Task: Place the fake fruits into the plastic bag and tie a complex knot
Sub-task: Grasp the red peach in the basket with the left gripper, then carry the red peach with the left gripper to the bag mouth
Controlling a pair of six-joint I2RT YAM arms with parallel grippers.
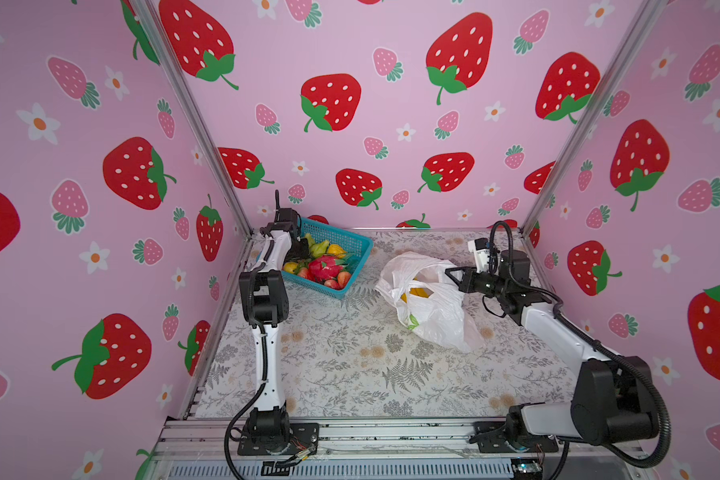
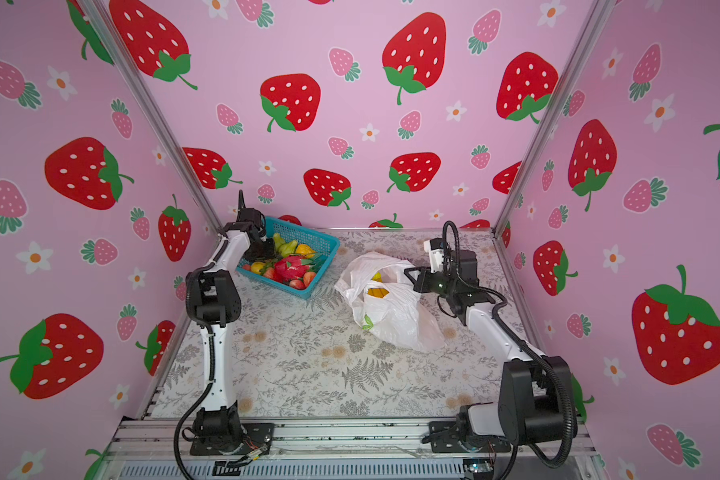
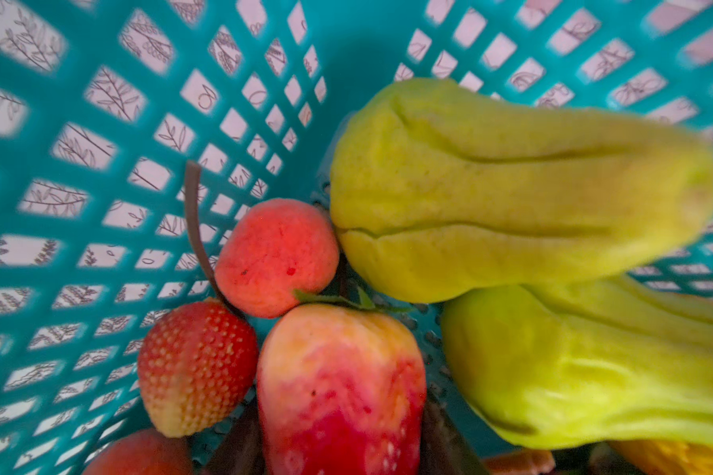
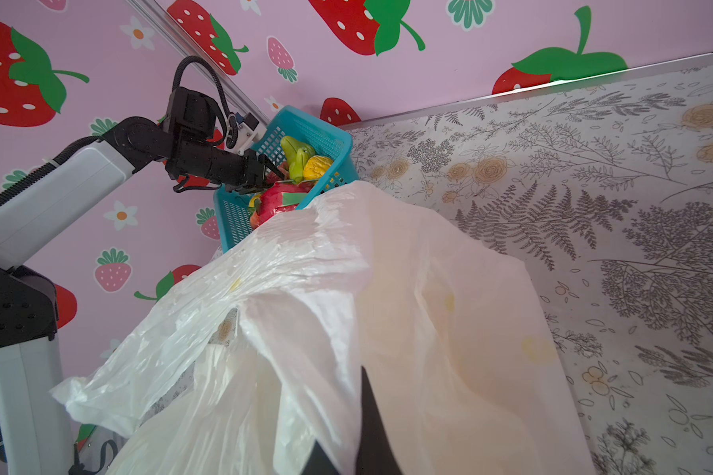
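Note:
The fake fruits lie in a teal mesh basket [image 1: 341,237] [image 2: 308,232] at the back left: a pink dragon fruit [image 1: 324,266], green ridged fruits [image 3: 511,185], strawberries [image 3: 194,366]. My left gripper [image 3: 340,448] [image 1: 304,251] reaches into the basket, its dark fingers [image 3: 239,444] pressed against both sides of a large red-and-pale fruit [image 3: 338,370]. The white plastic bag [image 1: 429,316] [image 2: 391,320] [image 4: 387,288] lies right of centre, mouth open, with a yellow fruit [image 1: 416,292] inside. My right gripper [image 1: 449,272] [image 4: 355,444] is shut on the bag's upper edge and holds it up. No knot shows.
The basket [image 4: 305,123] sits tilted in the back left corner against the pink wall. The floral table [image 1: 350,365] is bordered by pink strawberry walls on three sides and by a metal rail [image 1: 350,428] at the front, where both arm bases stand.

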